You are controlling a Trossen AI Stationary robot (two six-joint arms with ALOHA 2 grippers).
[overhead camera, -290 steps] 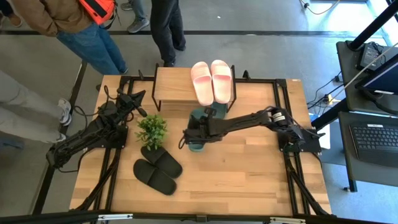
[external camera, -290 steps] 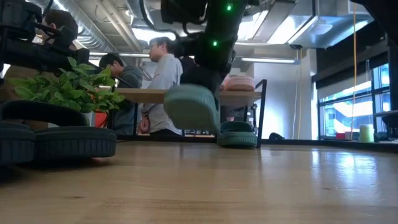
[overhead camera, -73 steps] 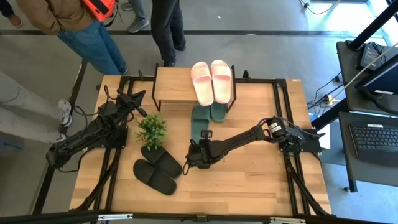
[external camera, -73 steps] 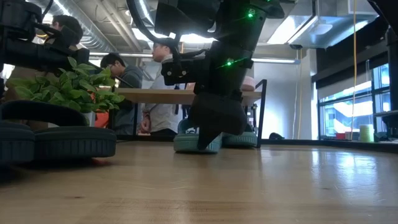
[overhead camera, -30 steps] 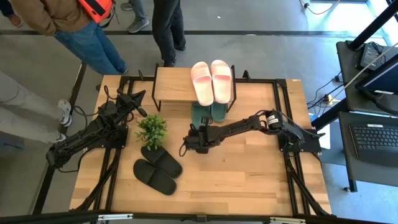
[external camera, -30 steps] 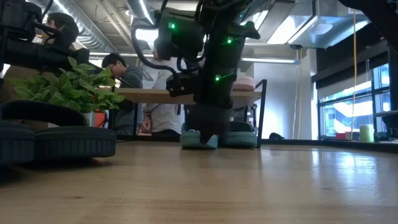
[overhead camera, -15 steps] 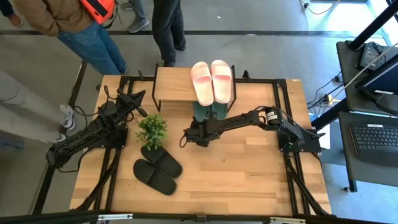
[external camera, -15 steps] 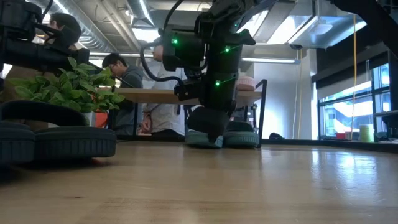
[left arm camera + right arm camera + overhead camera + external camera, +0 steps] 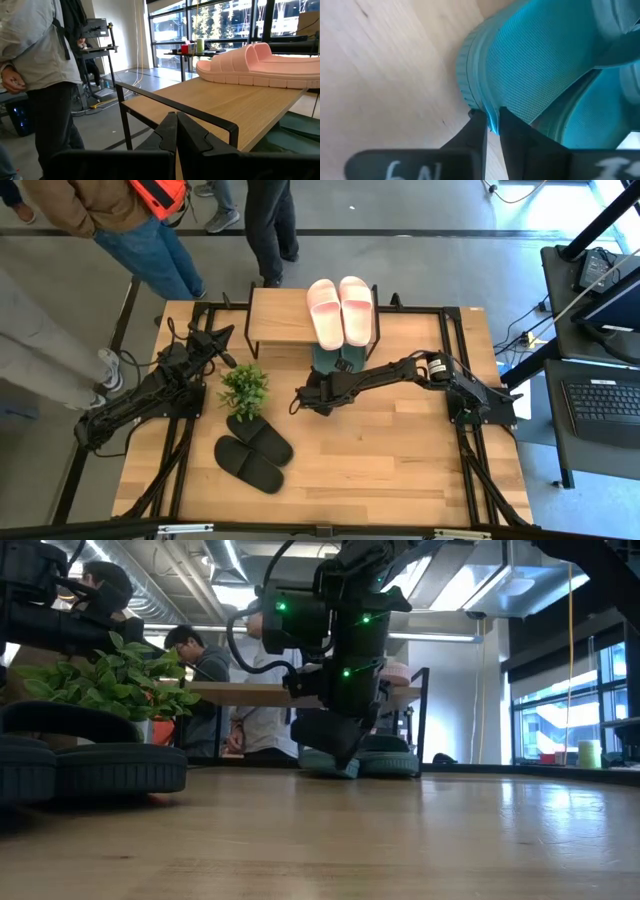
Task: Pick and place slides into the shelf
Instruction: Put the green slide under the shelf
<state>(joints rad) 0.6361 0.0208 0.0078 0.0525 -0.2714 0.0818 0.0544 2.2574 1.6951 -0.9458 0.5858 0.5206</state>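
From above, we are seeing the right gripper (image 9: 308, 396) reaching the green slides (image 9: 337, 360) lying under the shelf (image 9: 280, 317), whose top board is carrying the pink slides (image 9: 339, 311); the black slides (image 9: 255, 450) are lying on the tabletop (image 9: 400, 460). In the right wrist view, its nearly closed jaws are pinching a green slide's rim, with handwritten "6N" partly showing. The left gripper (image 9: 175, 137) is waiting by the shelf, jaws together and empty.

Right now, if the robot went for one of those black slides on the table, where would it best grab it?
Probably the wide strap of the nearer black slide, coming from above. It lies flat and sole-down, with the strap arching clear of the footbed, so one finger could likely slip under the strap.
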